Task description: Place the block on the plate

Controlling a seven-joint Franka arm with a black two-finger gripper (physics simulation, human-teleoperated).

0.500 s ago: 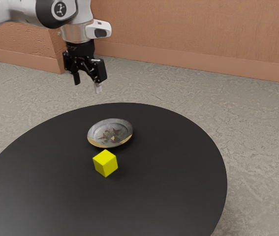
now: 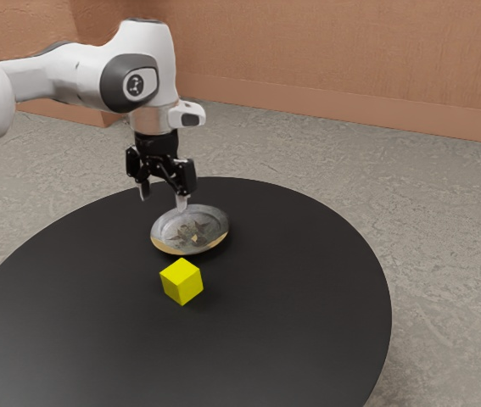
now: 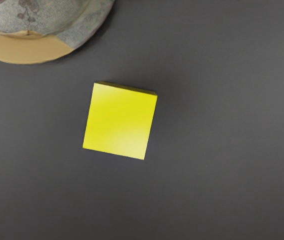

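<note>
The round, mottled grey plate with a tan band along its rim (image 2: pixel 220 225) bears a dark leaf pattern, and the solid yellow cube-shaped block (image 2: pixel 181 281) sits outside it, just beside it on the table. That round, smooth black table (image 2: pixel 299 314) stands on a rough grey floor (image 2: pixel 444 229), near a salmon-coloured wall (image 2: pixel 333 51). The block's flat top is bright, paler toward one corner. My black two-finger gripper (image 2: pixel 163 197) hangs in the air, fingers spread apart.
</note>
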